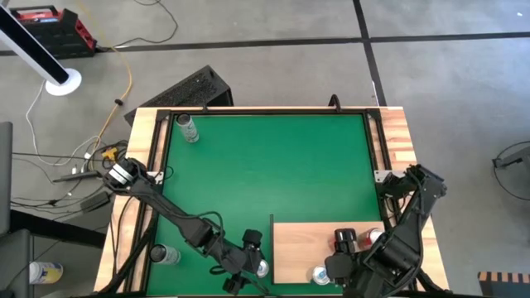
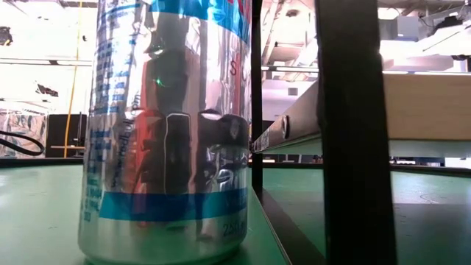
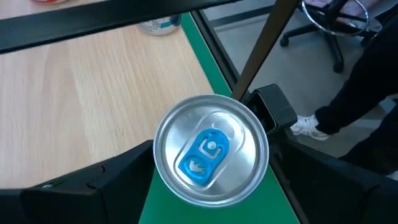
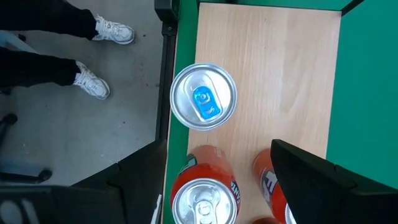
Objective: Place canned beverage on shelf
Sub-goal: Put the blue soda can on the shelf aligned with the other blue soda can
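A silver can with a blue tab [image 3: 211, 155] stands on its base on the green mat [image 2: 44, 213], just off the left edge of the raised pale wood shelf [image 1: 298, 244]. It also shows in the high view [image 1: 262, 266] and the low view [image 2: 169, 132]. My left gripper [image 1: 247, 261] is open. Its fingers [image 3: 106, 180] stand on either side of the can, and I see no touch. My right gripper [image 4: 224, 186] is open above the shelf, over two red cans [image 4: 204, 196] [image 4: 268, 177]. Another silver can [image 4: 204, 96] stands at the shelf's near edge.
Two more cans are on the mat, one at the far left [image 1: 189, 128] and one at the near left [image 1: 163, 255]. Black frame posts [image 2: 352, 132] stand at the shelf's edge. A person's shoes [image 4: 93, 84] are on the floor beside the table.
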